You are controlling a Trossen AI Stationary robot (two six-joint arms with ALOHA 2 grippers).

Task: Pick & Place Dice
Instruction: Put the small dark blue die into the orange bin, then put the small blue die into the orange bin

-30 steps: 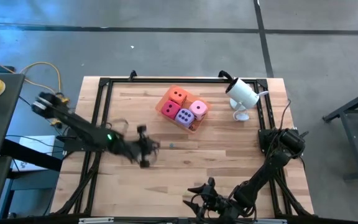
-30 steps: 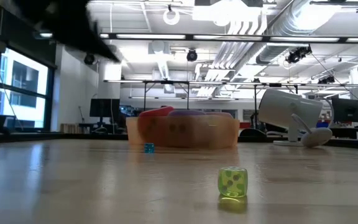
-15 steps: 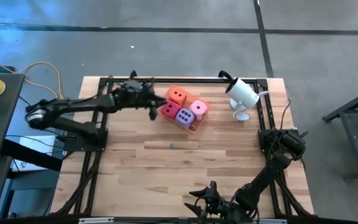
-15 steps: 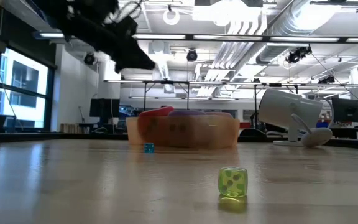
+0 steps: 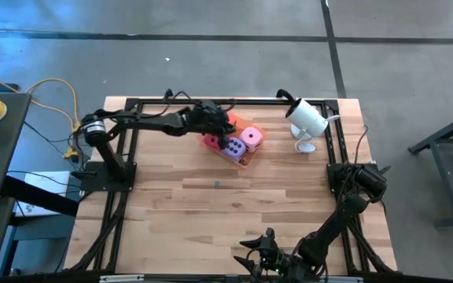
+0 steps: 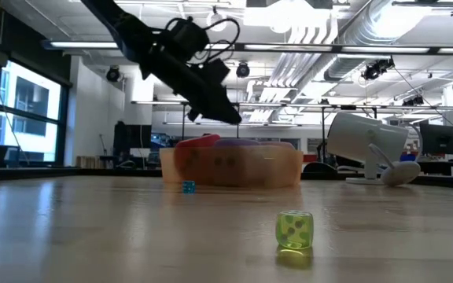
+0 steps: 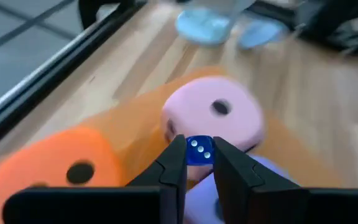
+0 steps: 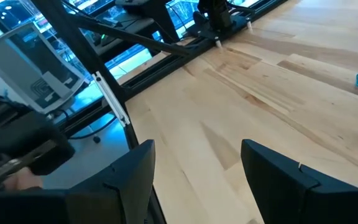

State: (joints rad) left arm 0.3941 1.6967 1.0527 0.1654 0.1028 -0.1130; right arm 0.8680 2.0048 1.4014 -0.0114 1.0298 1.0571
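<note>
A translucent orange tray point(image 5: 245, 160) at the far middle of the table holds soft dice: red-magenta point(image 5: 212, 142), purple point(image 5: 233, 146), light pink point(image 5: 251, 137) and orange point(image 7: 55, 171). My left gripper point(image 5: 226, 127) hangs over the tray's far-left part, shut on a small clear blue die point(image 7: 199, 151); the low view shows the gripper point(image 6: 233, 118) above the tray's rim. My right gripper point(image 8: 197, 165) waits open and holds nothing at the table's near edge point(image 5: 252, 251). My left gripper pinches the small blue die by two opposite faces point(image 7: 191, 153) between the free ends of its two fingers. The fingers slant downward, coming from the table's left. The die is lifted clear, above the soft dice in the tray.
A second small blue die point(image 5: 217, 185) lies on the bare wood at mid-table, and a small green die point(image 6: 294, 230) lies nearer the front. A white camera-like device point(image 5: 306, 119) stands to the tray's right. A black frame point(image 5: 132, 106) borders the table.
My left gripper has swung from the table's left middle toward the far edge, then right to above the tray, rolling its wrist on the way. The tray, the soft dice and the two small dice on the table have stayed put.
</note>
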